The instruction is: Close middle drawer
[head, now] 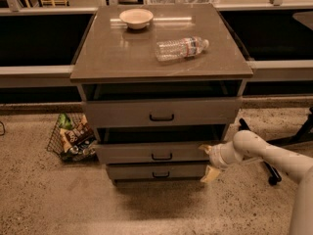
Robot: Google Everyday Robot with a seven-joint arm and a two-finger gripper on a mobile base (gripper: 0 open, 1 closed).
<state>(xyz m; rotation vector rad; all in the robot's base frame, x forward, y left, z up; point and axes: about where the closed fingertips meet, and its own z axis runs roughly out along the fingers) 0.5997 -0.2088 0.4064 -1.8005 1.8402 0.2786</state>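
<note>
The middle drawer (156, 153) is the second of three grey drawers in the cabinet; its low front panel with a small black handle (161, 156) still stands partly out from the cabinet. My gripper (208, 160) comes in from the right on a white arm and sits against the right end of the drawer's front panel, its pale fingers spread above and below the panel's edge. It holds nothing.
The top drawer (161, 112) stands out a little too; the lowest drawer (157, 171) is in. A bowl (136, 18) and a lying plastic bottle (181, 48) are on the cabinet top. A wire basket of snacks (72, 137) sits on the floor at left. A black stand leg (271, 173) is behind the arm.
</note>
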